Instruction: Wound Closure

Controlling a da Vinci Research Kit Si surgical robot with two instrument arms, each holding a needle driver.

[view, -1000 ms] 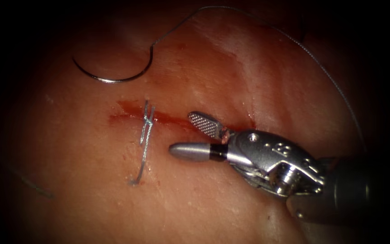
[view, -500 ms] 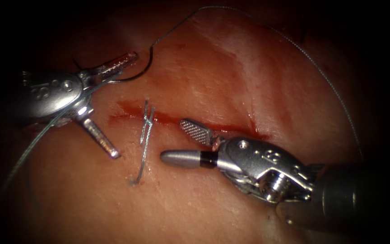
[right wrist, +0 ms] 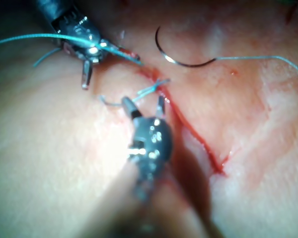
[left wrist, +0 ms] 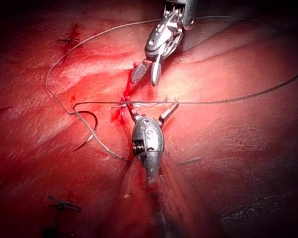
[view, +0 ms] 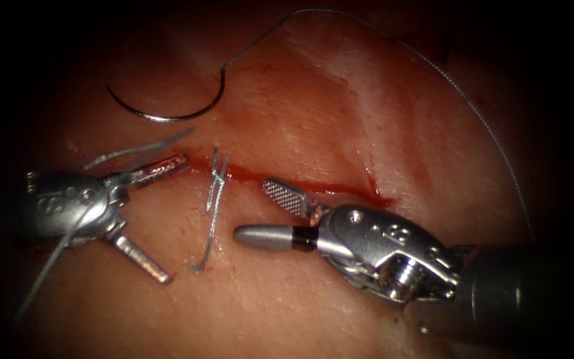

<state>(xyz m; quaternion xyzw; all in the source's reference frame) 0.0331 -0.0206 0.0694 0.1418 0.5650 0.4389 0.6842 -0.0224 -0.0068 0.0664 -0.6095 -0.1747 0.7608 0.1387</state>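
Needle (view: pixel 167 113) lies free on tissue (view: pixel 313 113) beyond the cut (view: pixel 287 181).
Your left end effector (view: pixel 157 219) is nearer; both it and the right end effector (view: pixel 260 211) are open and empty.

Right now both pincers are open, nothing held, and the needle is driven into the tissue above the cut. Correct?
Not quite. The needle is not in the tissue: the endoscope view shows its whole curve lying free on the surface above the cut, thread trailing from it. The rest holds: left pincer and right pincer are open and hold nothing.
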